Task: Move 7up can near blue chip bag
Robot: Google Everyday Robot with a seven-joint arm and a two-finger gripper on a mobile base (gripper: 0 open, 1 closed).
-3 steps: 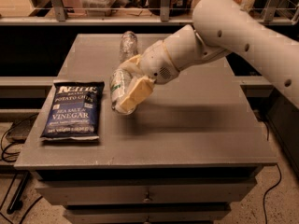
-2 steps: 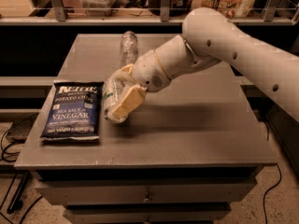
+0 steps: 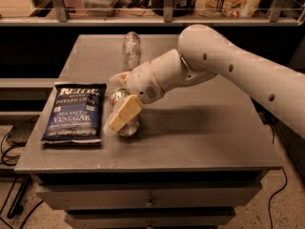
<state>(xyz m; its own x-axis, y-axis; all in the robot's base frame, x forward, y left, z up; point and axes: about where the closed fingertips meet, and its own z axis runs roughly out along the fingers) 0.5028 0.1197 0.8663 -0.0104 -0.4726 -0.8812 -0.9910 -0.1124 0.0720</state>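
the hand [image 3: 121, 114] sits low over the worktop's [image 3: 205, 137] left half, open around the can [image 3: 118, 98] – one tan finger [image 3: 125, 112] lies across the front of it, and the other is hidden behind. the can is silvery with small coloured markings, tilted, its shiny metal end turned down toward the front edge; whether it touches the surface i cannot tell. it is just beside the bag's [image 3: 74, 111] right edge, a thin gap between them.

the bag lies flat, dark blue with white lettering, close to the worktop's left edge and near the front one. a clear bottle [image 3: 131, 49] lies well behind the hand, toward the back edge. the arm [image 3: 228, 70] comes in from the right, above the surface – under and in front of it the worktop's right half is bare grey, out to the front and right edges.
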